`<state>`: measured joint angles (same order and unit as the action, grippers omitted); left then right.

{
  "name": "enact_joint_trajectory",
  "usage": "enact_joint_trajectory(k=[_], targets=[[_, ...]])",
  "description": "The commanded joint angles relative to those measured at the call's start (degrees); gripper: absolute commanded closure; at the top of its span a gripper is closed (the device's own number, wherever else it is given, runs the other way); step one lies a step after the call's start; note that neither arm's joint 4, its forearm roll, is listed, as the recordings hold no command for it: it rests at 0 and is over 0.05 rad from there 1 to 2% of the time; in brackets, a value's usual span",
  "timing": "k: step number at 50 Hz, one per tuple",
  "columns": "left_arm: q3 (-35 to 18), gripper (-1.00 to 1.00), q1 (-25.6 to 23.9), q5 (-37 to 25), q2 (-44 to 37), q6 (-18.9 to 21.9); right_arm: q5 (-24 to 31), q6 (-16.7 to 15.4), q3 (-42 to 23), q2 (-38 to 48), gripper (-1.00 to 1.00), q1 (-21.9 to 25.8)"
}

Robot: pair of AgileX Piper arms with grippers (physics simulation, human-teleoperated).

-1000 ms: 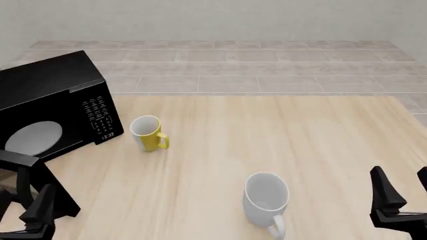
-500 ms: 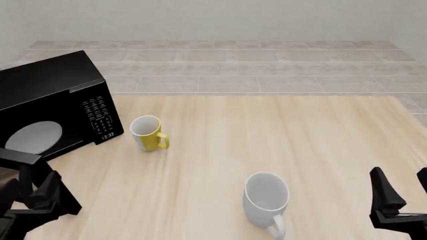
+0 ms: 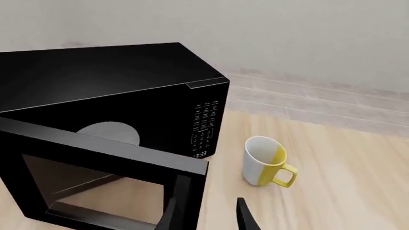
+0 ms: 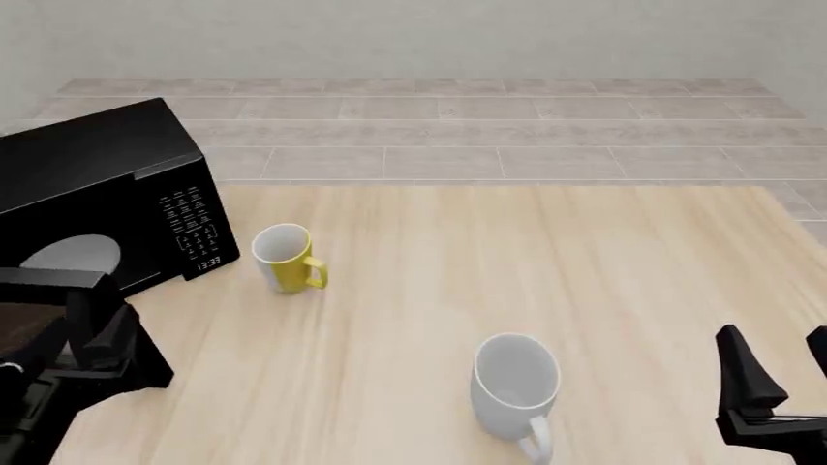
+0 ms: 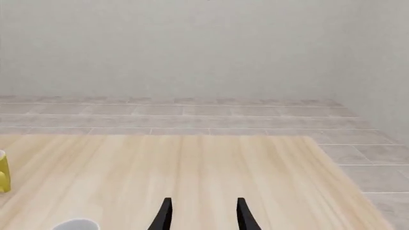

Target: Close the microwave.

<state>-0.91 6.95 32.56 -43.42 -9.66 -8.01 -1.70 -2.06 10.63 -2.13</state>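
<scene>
The black microwave (image 4: pixel 110 184) stands at the table's far left, with its keypad panel (image 4: pixel 194 228) facing the table's middle. Its door (image 4: pixel 45 286) hangs open towards me and partly covers the white plate (image 4: pixel 72 254) inside. My left gripper (image 4: pixel 110 334) is open right at the door's free edge. In the left wrist view the door (image 3: pixel 96 158) fills the foreground and its edge stands beside one of the fingers (image 3: pixel 244 218); I cannot tell whether they touch. My right gripper (image 4: pixel 781 363) is open and empty at the near right.
A yellow mug (image 4: pixel 287 259) stands just right of the microwave, and shows in the left wrist view (image 3: pixel 263 162). A white mug (image 4: pixel 517 386) stands near the table's front, between the arms. The table's right edge (image 5: pixel 332 172) runs close to my right gripper (image 5: pixel 203 218).
My left gripper has moved forward and up against the open door. The door has swung a little towards the microwave and now hides more of the plate. The right arm has not moved.
</scene>
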Motion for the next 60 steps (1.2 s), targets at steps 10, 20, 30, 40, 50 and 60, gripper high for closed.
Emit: enact_joint_trajectory(k=[10,20,30,40,50,60], targets=[[0.8,-1.00,0.2,5.2,-9.5,2.2,-0.6,-0.1,0.5,0.4,-1.00,-0.2],[0.9,-1.00,0.1,8.0,-12.5,2.4,0.5,-0.1,0.1,-0.6,-1.00,0.0],[0.8,-1.00,-0.3,13.4,-18.7,2.0,1.4,-0.2,0.0,-1.3,-1.00,-0.1],[0.0,-1.00,-1.5,13.4,-20.1,1.1,1.1,0.1,0.8,-1.6,-1.00,-0.3],[-0.7,-1.00,-1.8,14.3,-22.1,0.8,2.3,0.3,0.5,-2.6,-1.00,-0.4],[-1.5,-1.00,-1.5,15.0,-24.0,1.0,2.5,0.3,0.4,-2.9,-1.00,-0.3]])
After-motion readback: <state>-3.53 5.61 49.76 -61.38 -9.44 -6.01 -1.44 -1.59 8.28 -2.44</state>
